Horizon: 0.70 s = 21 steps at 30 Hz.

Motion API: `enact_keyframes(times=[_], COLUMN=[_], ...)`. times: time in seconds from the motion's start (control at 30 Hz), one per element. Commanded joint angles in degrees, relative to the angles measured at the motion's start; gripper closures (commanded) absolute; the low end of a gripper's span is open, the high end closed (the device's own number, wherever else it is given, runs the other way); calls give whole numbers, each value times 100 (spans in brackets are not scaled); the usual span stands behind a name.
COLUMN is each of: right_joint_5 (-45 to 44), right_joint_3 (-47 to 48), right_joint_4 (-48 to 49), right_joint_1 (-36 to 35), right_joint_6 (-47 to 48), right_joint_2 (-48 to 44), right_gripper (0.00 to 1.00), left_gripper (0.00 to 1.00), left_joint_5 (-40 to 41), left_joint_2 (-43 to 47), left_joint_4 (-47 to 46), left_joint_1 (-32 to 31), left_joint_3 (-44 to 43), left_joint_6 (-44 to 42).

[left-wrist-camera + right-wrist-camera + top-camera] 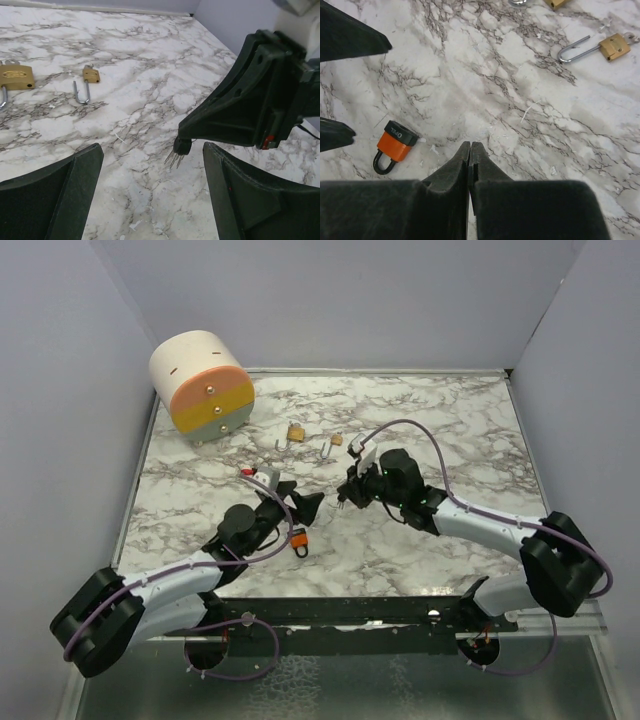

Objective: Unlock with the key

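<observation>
The right claw is pinched together on a small bunch of keys. From the left wrist view the blades hang down from its tip, well above the marble bench. From its own wrist camera the keys are hidden behind the closed fingers.

The left claw stands spread apart and holds nothing, facing the right claw across a short gap.

The orange padlock lies flat on the bench, just beside the left arm's wrist and nearer the arm bases than either claw tip. From the key-holding claw it sits back and to the left. Its long axis runs roughly away from the bases, with the black-capped body at the far end and the shackle, which looks closed, pointing toward the near edge. The left claw is the closer one, so it probably has to lift or steady the lock before the keys can be lined up with it. I cannot see the keyhole.

Two brass padlocks lie farther off, their shackles apparently sprung.
</observation>
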<state>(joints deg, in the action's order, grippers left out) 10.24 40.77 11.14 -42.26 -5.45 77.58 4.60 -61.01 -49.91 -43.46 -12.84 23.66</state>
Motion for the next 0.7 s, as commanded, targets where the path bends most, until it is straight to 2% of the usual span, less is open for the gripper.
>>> enact_keyframes(times=[0.0,0.13,0.23,0.43,0.67], right_joint_5=[270,-403,-681,-910,-792], right_joint_3=[296,138,-68,-178,54], right_joint_4=[-194,-291,-265,-355,-559], right_joint_1=[16,94,196,260,262], right_joint_6=[-474,-907,-1068,-1008,-971], right_joint_2=[526,695,486,151,480], right_gripper=[95,66,57,56,55], left_gripper=[17,17,17,17,18], left_joint_5=[570,623,622,588,490], left_joint_2=[615,974,1092,1028,751], left_joint_4=[652,781,845,877,866], left_joint_1=[49,62,58,62,57], left_joint_3=[139,321,380,313,231], left_joint_6=[53,127,148,141,203])
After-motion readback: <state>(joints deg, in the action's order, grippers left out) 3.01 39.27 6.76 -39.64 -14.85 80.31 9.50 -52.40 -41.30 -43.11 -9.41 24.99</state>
